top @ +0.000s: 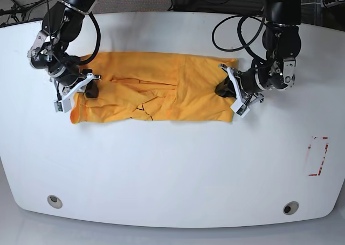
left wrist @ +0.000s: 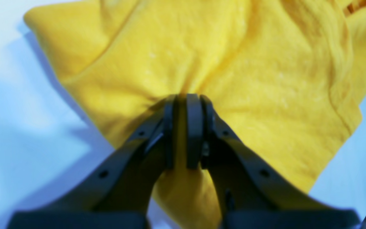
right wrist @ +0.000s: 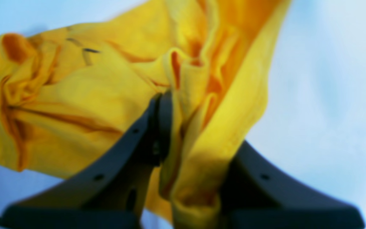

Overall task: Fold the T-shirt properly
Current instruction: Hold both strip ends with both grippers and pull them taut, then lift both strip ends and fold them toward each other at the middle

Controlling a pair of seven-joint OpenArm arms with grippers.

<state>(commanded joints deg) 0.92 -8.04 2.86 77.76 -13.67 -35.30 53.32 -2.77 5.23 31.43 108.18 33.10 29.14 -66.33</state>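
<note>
The orange-yellow T-shirt (top: 161, 89) lies on the white table (top: 172, 169) as a long horizontal band, with wrinkles and some black print showing near its middle. In the base view my left gripper (top: 222, 88) sits at the shirt's right edge. The left wrist view shows that gripper (left wrist: 185, 98) shut on a pinch of the T-shirt (left wrist: 233, 63). My right gripper (top: 90, 89) is at the shirt's left end. In the right wrist view it (right wrist: 183, 127) is shut on bunched folds of the T-shirt (right wrist: 75, 95), which drape over one finger.
A red-outlined rectangle (top: 318, 156) is marked on the table at the right. Two round fittings (top: 54, 201) (top: 291, 207) sit near the front edge. Black cables (top: 232, 35) loop behind the left arm at the back.
</note>
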